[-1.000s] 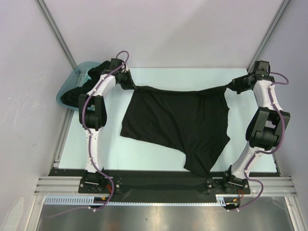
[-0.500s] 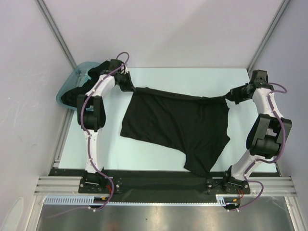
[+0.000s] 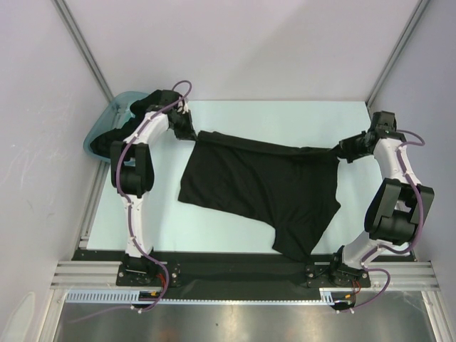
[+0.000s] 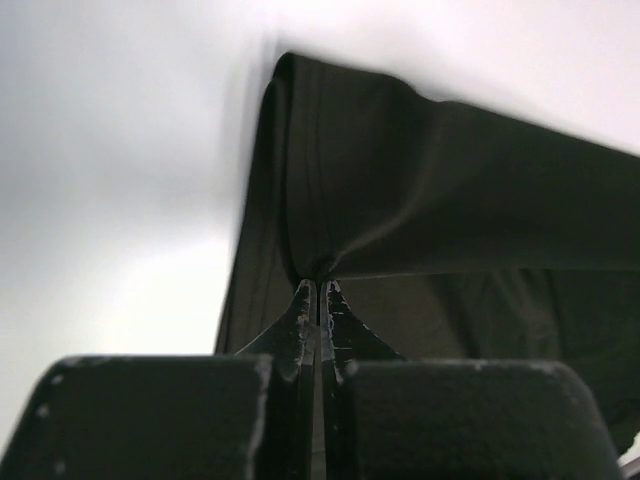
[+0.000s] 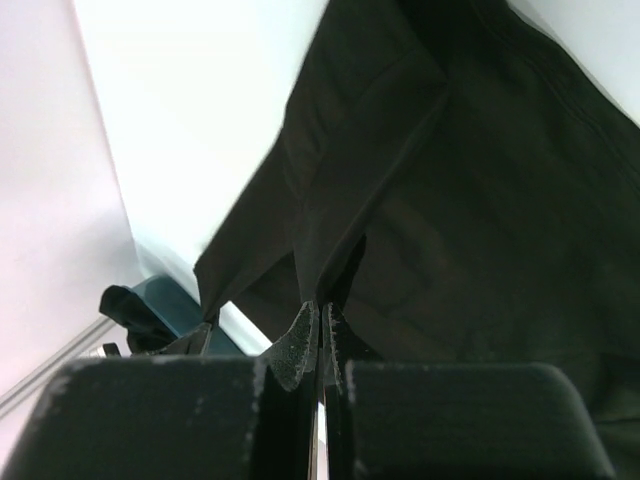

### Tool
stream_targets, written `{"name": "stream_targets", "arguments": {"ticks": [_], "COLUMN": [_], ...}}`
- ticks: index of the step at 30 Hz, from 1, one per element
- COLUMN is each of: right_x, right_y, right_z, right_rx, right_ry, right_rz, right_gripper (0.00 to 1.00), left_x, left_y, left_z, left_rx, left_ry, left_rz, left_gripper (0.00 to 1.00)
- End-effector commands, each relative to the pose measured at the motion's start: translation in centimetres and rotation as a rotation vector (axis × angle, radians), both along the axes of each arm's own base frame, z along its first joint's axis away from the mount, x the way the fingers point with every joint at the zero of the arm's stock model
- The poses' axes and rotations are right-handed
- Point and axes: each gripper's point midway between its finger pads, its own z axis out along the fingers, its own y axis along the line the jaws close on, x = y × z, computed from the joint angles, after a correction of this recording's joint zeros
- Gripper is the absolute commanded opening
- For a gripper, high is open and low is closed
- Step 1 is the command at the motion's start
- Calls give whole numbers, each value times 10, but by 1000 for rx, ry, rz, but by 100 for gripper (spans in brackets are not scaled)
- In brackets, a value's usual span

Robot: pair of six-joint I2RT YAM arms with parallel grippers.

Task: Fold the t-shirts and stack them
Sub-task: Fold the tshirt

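Left claw [image 3: 193,133] clamped on black t-shirt [image 3: 263,185] corner, right claw [image 3: 341,148] pinching opposite corner, hem taut between

Pale grey walls [image 3: 235,43]; mint-white table [image 3: 278,117]; aluminium rails [image 3: 235,276] along near edge

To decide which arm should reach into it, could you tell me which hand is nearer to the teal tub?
Left. The left hand grips the t-shirt close beside the teal tub; the right hand grips its other end, far on the opposite side.
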Motion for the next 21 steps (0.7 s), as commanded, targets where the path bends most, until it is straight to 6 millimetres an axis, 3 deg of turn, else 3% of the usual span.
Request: {"name": "stream_targets", "arguments": {"ticks": [1,6,21], "right_x": [-15,-31,-49], "right_y": [8,14,17], "right_z": [7,-8,-19], "right_rx": [1,8,-15], "right_ry": [-8,30,72], "right_rz": [30,32,44], "right_gripper": [0,0,0], "left_x": [-7,-9,-20], "left_y": [14,20,13], "left_z": [27,22,11], "left_rx": [62,102,104], "left_ry": [-55,-49,-34], "left_rz": [-8,-11,-45], "left_gripper": [0,0,4]}}
